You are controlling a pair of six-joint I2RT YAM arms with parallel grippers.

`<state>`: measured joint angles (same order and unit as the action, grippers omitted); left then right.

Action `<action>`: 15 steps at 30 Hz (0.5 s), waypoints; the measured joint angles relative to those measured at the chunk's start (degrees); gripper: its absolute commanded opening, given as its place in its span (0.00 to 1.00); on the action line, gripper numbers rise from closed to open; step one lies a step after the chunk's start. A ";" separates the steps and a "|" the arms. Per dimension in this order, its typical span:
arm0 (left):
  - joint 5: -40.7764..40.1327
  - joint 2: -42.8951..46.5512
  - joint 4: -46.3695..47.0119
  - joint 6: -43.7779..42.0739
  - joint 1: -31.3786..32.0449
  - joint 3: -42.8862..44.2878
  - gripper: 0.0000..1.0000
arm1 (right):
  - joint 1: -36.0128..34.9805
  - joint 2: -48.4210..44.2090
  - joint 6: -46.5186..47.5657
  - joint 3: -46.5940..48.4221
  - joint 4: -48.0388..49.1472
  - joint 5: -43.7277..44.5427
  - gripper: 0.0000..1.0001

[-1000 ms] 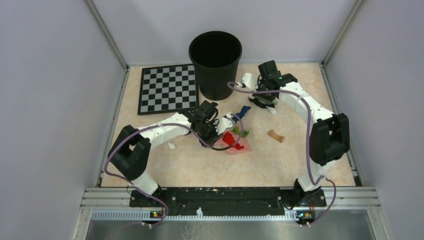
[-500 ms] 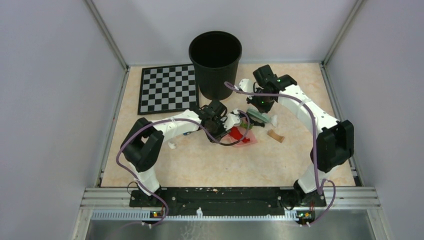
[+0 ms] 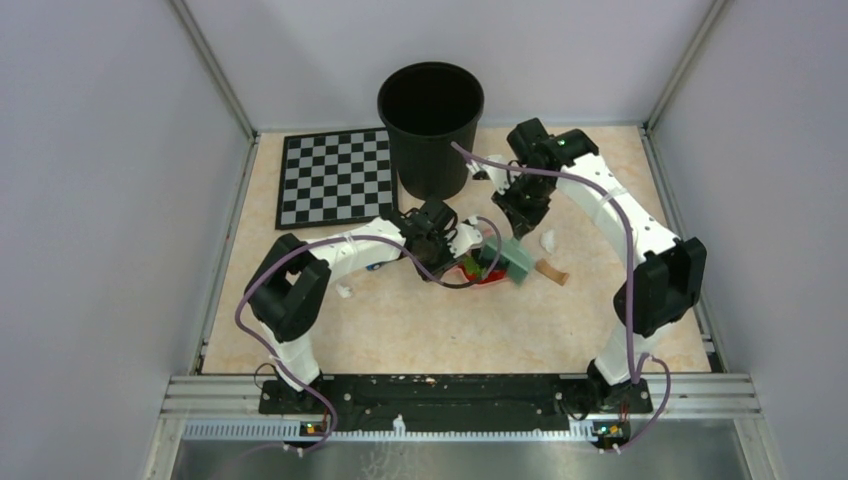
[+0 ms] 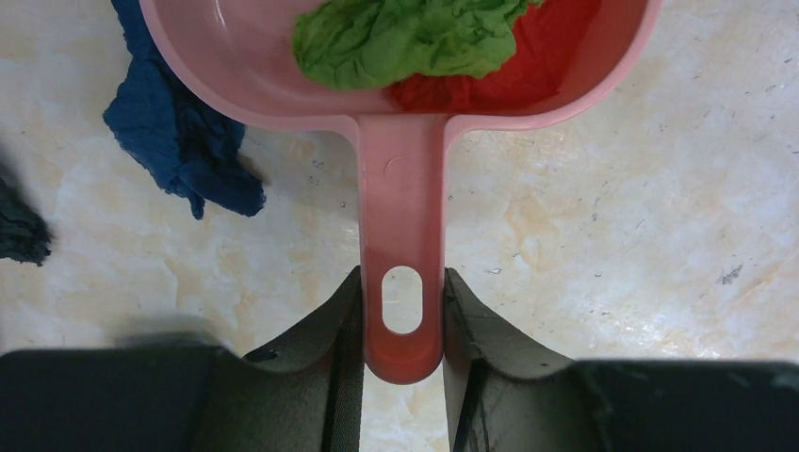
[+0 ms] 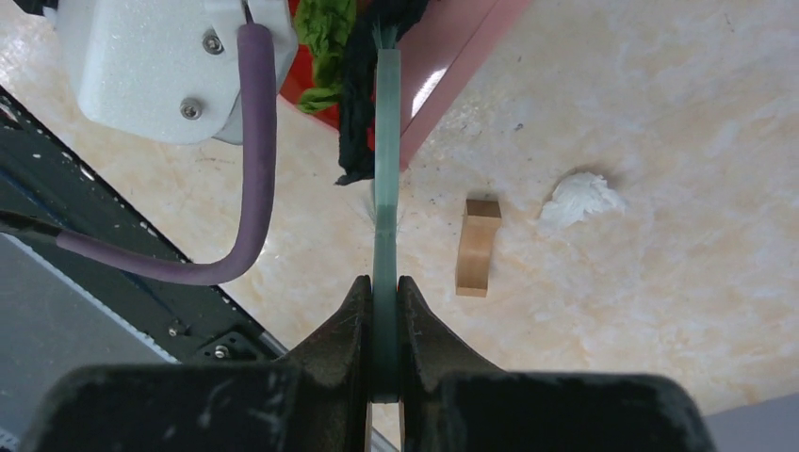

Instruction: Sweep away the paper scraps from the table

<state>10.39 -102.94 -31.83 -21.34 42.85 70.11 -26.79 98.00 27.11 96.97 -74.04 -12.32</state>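
Pressure counts: my right pincer (image 5: pixel 382 282), clamped on the brush (image 5: pixel 385 141), should drag the paper scraps (image 5: pixel 476 247) lying ahead and right of it, tan and white, into the dustpan (image 4: pixel 403 207) clamped in my left pincer (image 4: pixel 403 287).

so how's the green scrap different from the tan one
The green scrap is crumpled and lies in the pink dustpan; the tan scrap is a bent strip out on the bare table. Both are small paper bits.
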 measured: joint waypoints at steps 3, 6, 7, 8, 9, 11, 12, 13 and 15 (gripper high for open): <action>-0.48 0.00 0.42 -0.39 0.00 0.00 0.00 | 0.87 1.07 -0.37 4.35 -3.19 0.55 0.00; -0.63 0.00 0.72 -0.92 0.00 -0.02 0.00 | 3.28 2.25 -0.13 10.19 -5.27 1.51 0.00; -0.55 0.00 0.85 -1.16 0.00 -0.02 0.00 | 4.44 2.36 0.17 11.85 -5.53 2.25 0.00; -0.48 0.00 0.98 -1.33 0.00 -0.02 0.00 | 5.55 2.36 0.50 13.14 -5.75 2.91 0.00; -0.35 0.02 1.22 -1.53 0.00 -0.02 0.00 | 6.78 2.36 1.01 14.14 -5.81 3.74 0.00; -0.17 0.00 1.62 -2.08 0.00 -0.02 0.00 | 8.57 2.36 1.84 14.86 -5.60 5.60 0.00; -0.13 0.02 1.77 -2.47 0.00 -0.02 0.00 | 9.51 2.36 2.32 14.78 -5.31 6.82 0.00; -0.11 0.02 1.84 -2.78 0.00 -0.02 0.00 | 10.27 2.36 2.47 14.45 -4.83 8.13 0.00; 0.02 0.00 1.79 -3.30 0.00 0.15 0.00 | 11.50 2.21 2.71 12.66 -2.78 11.61 0.00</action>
<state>10.41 -102.94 -30.04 -24.64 42.85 70.26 -15.29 100.20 29.82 109.62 -76.82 -0.71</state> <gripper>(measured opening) 0.355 0.058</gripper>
